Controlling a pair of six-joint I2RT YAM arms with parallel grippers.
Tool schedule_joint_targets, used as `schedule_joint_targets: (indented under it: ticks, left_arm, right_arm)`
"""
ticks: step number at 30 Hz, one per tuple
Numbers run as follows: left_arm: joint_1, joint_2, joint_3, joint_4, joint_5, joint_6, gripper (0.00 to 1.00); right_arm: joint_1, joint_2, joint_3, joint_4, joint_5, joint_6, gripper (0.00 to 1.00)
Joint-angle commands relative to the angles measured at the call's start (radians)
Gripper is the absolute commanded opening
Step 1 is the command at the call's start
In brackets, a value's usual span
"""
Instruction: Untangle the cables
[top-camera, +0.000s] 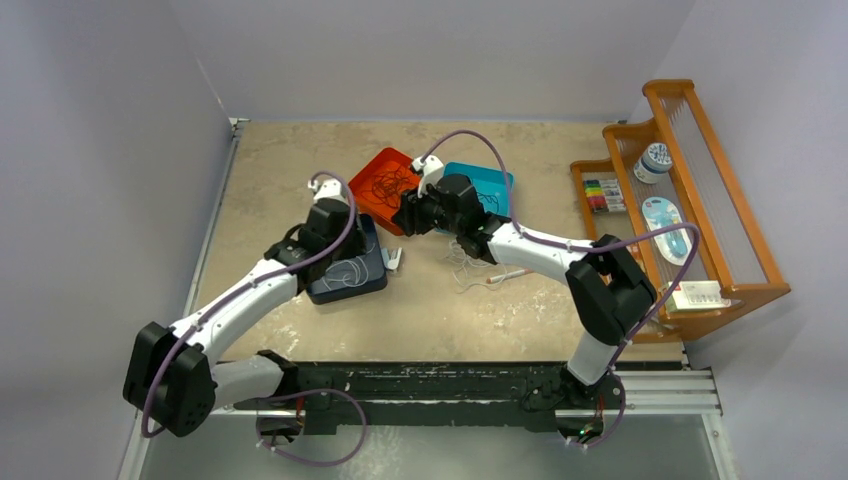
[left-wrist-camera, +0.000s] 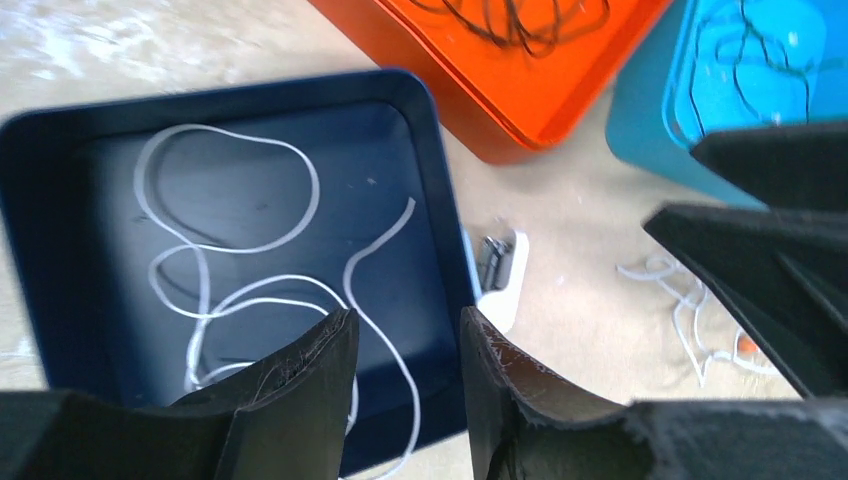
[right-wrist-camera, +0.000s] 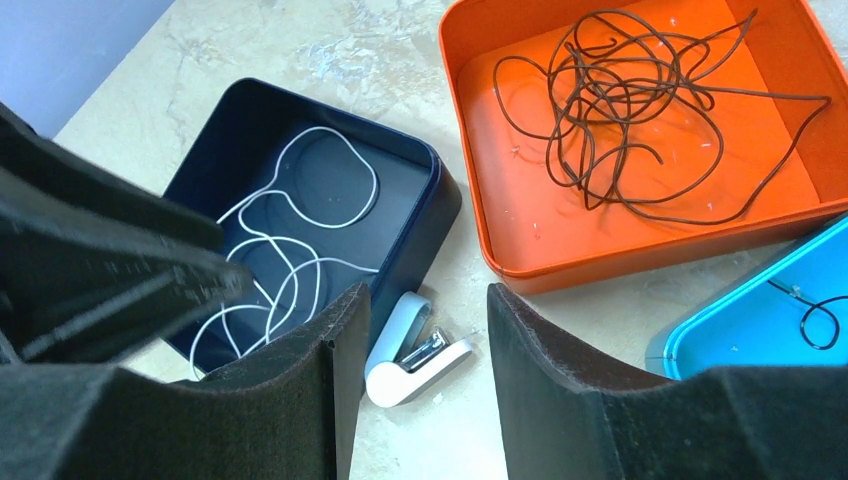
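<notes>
Under left gripper (left-wrist-camera: 405, 330): white cable (left-wrist-camera: 240, 247) in navy tray (left-wrist-camera: 440, 180).

The top external view looks down from above and behind the arms onto the whole worktop (top-camera: 450, 310). The wrist views sit close, tilted down past the left pincer (left-wrist-camera: 407, 318) and right pincer (right-wrist-camera: 428, 292), sharing the navy tray (left-wrist-camera: 385, 150) and orange tray (right-wrist-camera: 520, 205).

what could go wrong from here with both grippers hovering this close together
1. The left gripper and right gripper are both open and crowd the same spot, so they may bump.
2. The white stapler lies just ahead of the right gripper and could get knocked or grabbed instead of a cable.
3. Snagging the white cable could drag it out of the navy tray.
</notes>
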Motion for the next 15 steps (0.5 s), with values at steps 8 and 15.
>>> schedule_joint_targets:
  ticks: [8, 15]
  left_arm:
    - [-0.087, 0.034, -0.044, 0.005, 0.006, 0.007, 0.39]
    - [-0.087, 0.073, -0.064, 0.037, 0.019, -0.007, 0.39]
  right_arm:
    - [0.001, -0.047, -0.018, 0.044, -0.006, 0.023, 0.49]
    - [0.001, -0.049, -0.022, 0.039, -0.004, 0.031, 0.49]
